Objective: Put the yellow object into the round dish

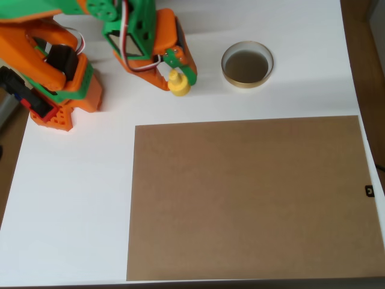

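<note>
The yellow object [178,83] is a small piece with a round base and a narrower knob, near the top of the white table in the overhead view. My gripper [177,77], orange with green parts, reaches in from the upper left. Its two fingertips press against the knob from either side, so it is shut on the piece. I cannot tell whether the base touches the table. The round dish [226,71], pale-rimmed with a dark inside, sits to the right of the yellow object, about a dish-width away, with nothing in it.
A large brown board [249,195] lies flat over the lower right of the white table [72,198]. The arm's orange base [57,72] stands at the top left. The table's right edge runs just past the board.
</note>
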Controlling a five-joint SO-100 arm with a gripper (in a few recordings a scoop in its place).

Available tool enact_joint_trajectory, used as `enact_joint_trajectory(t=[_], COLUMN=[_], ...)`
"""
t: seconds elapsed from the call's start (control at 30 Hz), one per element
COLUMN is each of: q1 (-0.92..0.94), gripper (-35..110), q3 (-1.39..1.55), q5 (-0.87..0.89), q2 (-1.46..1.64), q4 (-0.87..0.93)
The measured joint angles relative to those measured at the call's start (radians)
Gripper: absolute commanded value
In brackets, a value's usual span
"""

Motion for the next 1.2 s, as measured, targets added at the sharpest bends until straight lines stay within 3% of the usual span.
enact_joint_trajectory(t=[0.73,1.2], q1=[-0.304,-0.319], gripper=[0,0], q3=[-0.437,-0.741], q5=[0.026,-0.002], q2=[-0.598,-0.927], q4=[0.020,0.058])
